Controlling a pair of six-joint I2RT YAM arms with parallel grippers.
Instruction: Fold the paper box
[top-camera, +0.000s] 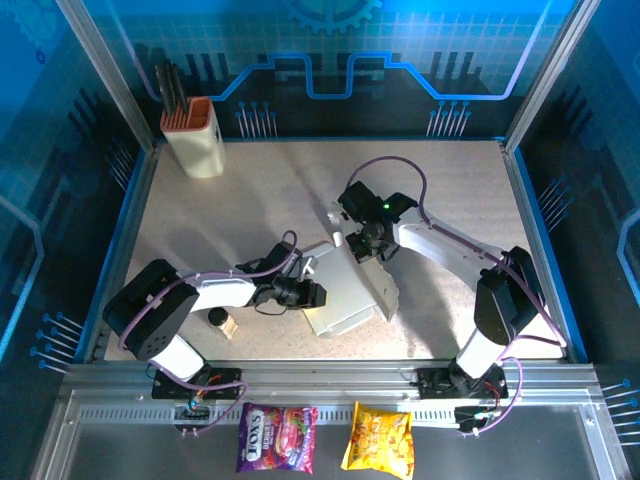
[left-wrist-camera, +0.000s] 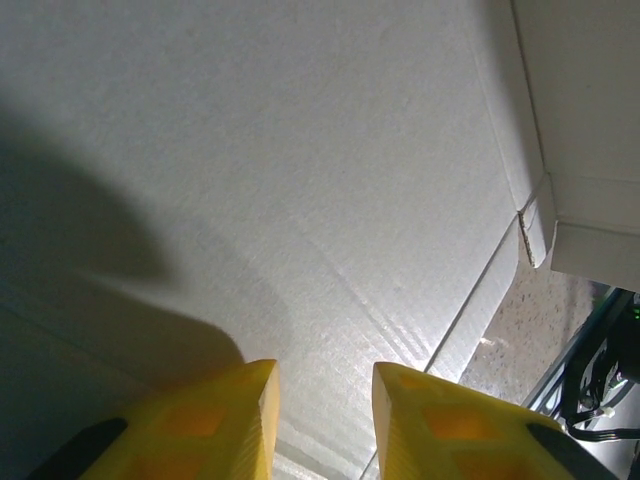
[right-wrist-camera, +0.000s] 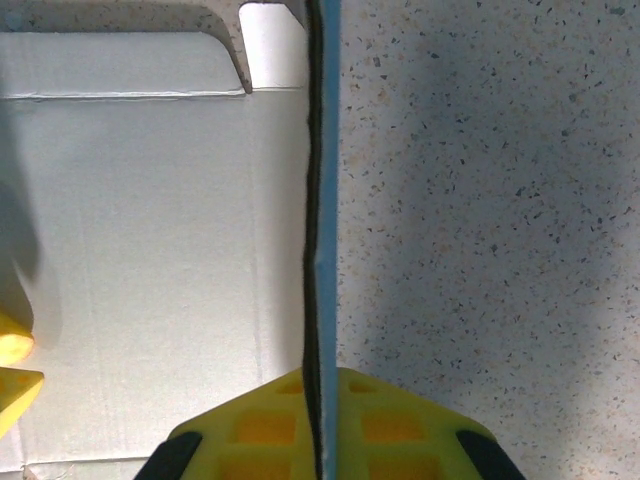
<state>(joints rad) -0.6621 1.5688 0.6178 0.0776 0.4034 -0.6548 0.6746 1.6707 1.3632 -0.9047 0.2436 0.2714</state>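
Observation:
The paper box (top-camera: 350, 295) lies partly folded at the table's middle, white-grey with creases and flaps. My right gripper (top-camera: 362, 250) is shut on one upright side panel, which runs edge-on as a thin line between its yellow fingers (right-wrist-camera: 250, 425). To the left of that panel lies the box floor (right-wrist-camera: 150, 220). From the left, my left gripper (top-camera: 318, 293) reaches to the box's edge. Its yellow fingers (left-wrist-camera: 225, 420) stand apart over the cardboard (left-wrist-camera: 300, 150) with nothing between them. The left gripper's fingertips (right-wrist-camera: 12, 370) also peek in at the floor's left edge.
A cream holder with an orange top (top-camera: 195, 135) stands at the back left. A small dark object (top-camera: 218, 320) lies by the left arm. Two snack bags (top-camera: 277, 437) (top-camera: 379, 437) lie on the near ledge. Speckled table (right-wrist-camera: 480, 250) stretches right of the box.

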